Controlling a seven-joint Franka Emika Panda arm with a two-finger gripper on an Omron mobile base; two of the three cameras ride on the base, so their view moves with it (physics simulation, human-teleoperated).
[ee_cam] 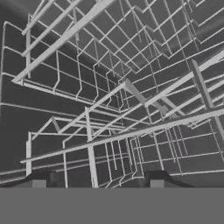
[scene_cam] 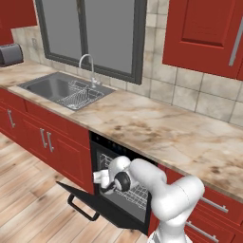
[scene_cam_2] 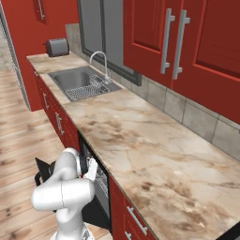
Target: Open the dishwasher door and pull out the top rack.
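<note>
The dishwasher door [scene_cam: 102, 204] is hanging open below the marble counter [scene_cam: 156, 128]. The gripper [ee_cam: 97, 183] is reaching into the cavity with fingers spread apart, facing the top rack [ee_cam: 122, 109], whose pale wire grid is carrying nothing.

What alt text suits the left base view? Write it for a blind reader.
The white robot arm reaches its tool into an open dishwasher under a marble counter, the dishwasher door tilted partway down and the top rack inside. A sink sits farther left.
</note>
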